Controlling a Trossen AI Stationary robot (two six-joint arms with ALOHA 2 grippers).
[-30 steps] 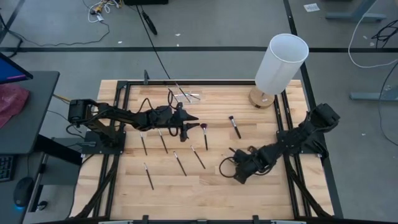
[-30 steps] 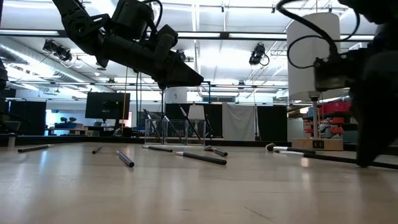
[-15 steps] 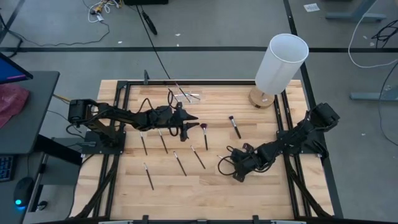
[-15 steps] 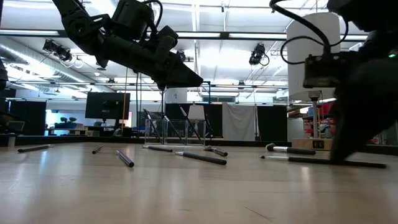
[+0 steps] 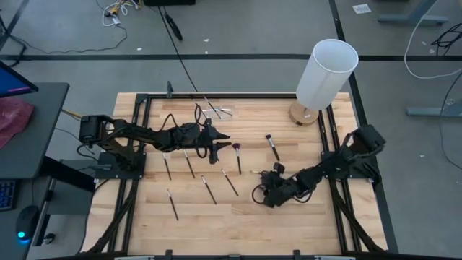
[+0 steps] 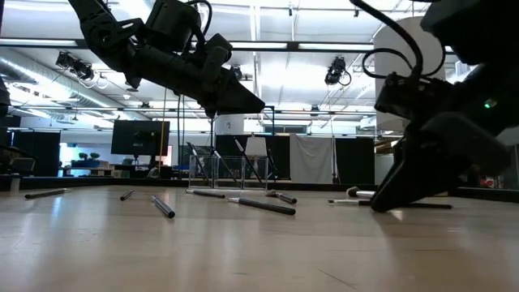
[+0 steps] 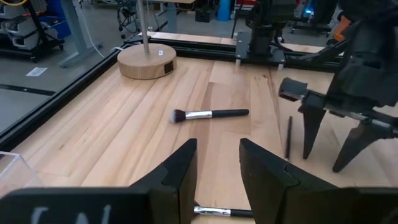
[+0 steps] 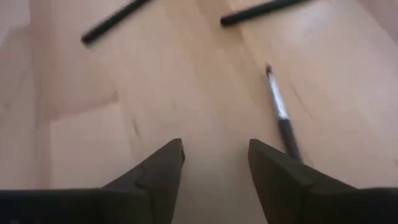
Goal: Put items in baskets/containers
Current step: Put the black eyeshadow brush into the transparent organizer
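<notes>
Table: pale wooden planks [image 5: 238, 217], smooth, with a dark metal frame round the edge.
Brushes: thin dark stick handles with small tufts, lying loose and flat across the middle of the table; one with a reddish-brown tuft [image 5: 237, 156] lies just beside the left tool, another with a dark tuft and silver ferrule [image 5: 272, 146] lies towards the lamp.
Slim brush: a thin dark stick [image 8: 281, 116] with a silver band, flat on the wood just beside the right tool's fingers [image 8: 280, 180].
Organiser box: clear plastic, low and rectangular [image 5: 213, 110], at the far edge of the table, with a few brushes leaning in it.
Lamp: tall white cylinder [image 5: 326, 72] on a round wooden base, at the far right corner.
Left tool: [image 5: 219, 144] raised above the table near the middle, fingers [image 7: 180, 177] partly apart, nothing between them.
Right tool: [image 5: 266, 189] low over the table on the right side, dark wedge-shaped fingers spread apart with bare wood between them, gripping nothing.
</notes>
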